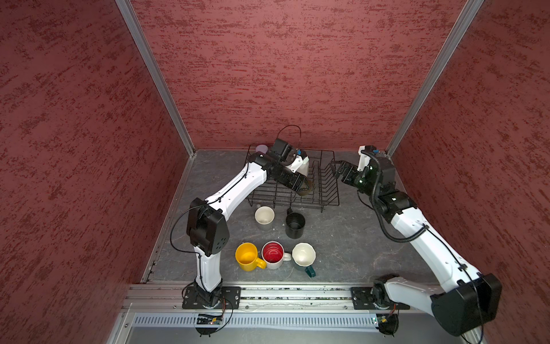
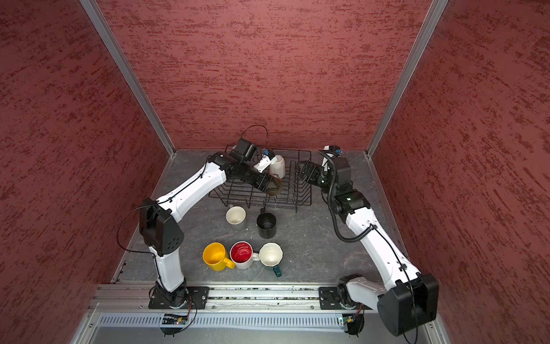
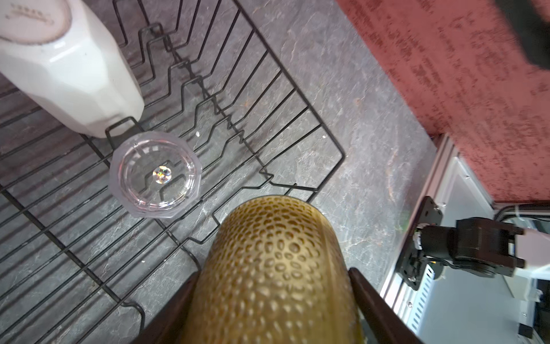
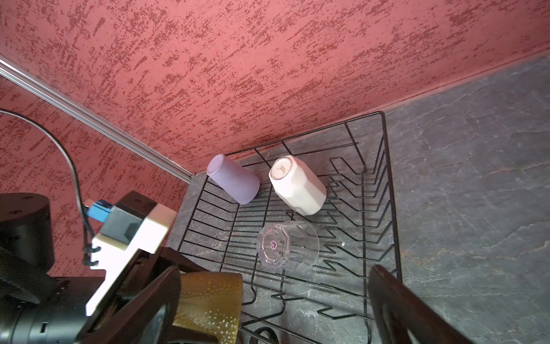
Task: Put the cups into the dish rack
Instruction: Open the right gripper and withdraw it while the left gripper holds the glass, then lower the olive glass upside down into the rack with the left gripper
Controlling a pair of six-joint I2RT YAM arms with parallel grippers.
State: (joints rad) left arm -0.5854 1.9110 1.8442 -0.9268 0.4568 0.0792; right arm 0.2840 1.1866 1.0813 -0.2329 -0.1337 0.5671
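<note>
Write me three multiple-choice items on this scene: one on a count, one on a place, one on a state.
1. How many cups stand on the table outside the rack? A three; B five; C seven.
2. Where is the clear glass? A in the rack, upside down; B on the table; C in a gripper.
3. The left gripper is: A open and empty; B out of view; C shut on the amber glass.
Key: 1 B, the yellow cup, red-lined cup, teal cup, grey cup and black cup stand there; 2 A, its base faces up; 3 C, its fingers clamp the glass's sides.
</note>
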